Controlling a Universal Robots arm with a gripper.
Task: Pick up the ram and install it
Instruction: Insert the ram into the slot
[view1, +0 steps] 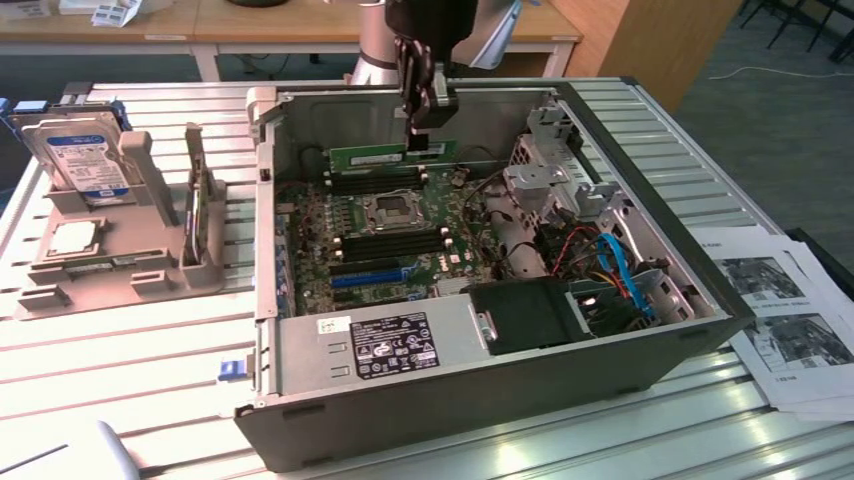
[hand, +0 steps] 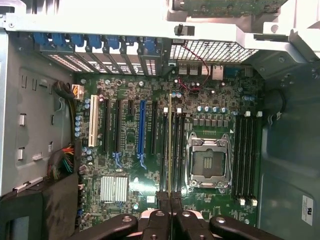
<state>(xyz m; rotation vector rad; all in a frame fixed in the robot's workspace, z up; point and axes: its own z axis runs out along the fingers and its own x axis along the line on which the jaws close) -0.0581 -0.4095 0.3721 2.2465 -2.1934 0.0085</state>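
1. Ram (view1: 391, 157): green circuit-board stick, held level on its long edge above the memory slots (view1: 380, 182) just beside the CPU socket (view1: 395, 208). It appears clear of the slots. In the wrist view it is seen edge-on as a thin line (hand: 170, 145), running along the slot bank next to the CPU socket (hand: 207, 162).
2. Jaws: closed on the ram's upper edge near one end, pointing straight down over the board. Two black fingers (hand: 163, 202) pinch the stick between them.
3. CPU socket: square metal frame, set near the middle of the motherboard (view1: 347, 225).
4. Second slot bank (hand: 246, 160): black, on the side of the CPU socket away from the ram.
5. Blue slot strip (view1: 367, 277): on the same board, beyond the ram's slot bank from the CPU socket (hand: 141, 127).
6. Computer case (view1: 441, 400): grey, lying open on its side on the slatted worktop (view1: 134, 350), enclosing the CPU socket.
7. Power supply (view1: 387, 345): labelled silver box inside the case, near the wall closest to the exterior camera.
8. Hard drive (view1: 87, 160): silver with a blue-white label, standing in a grey holder (view1: 120, 250) outside the case, well apart from the CPU socket, toward the exterior view's left.
9. Printed sheets (view1: 781, 320): lying on the worktop well apart from the CPU socket, toward the exterior view's right.
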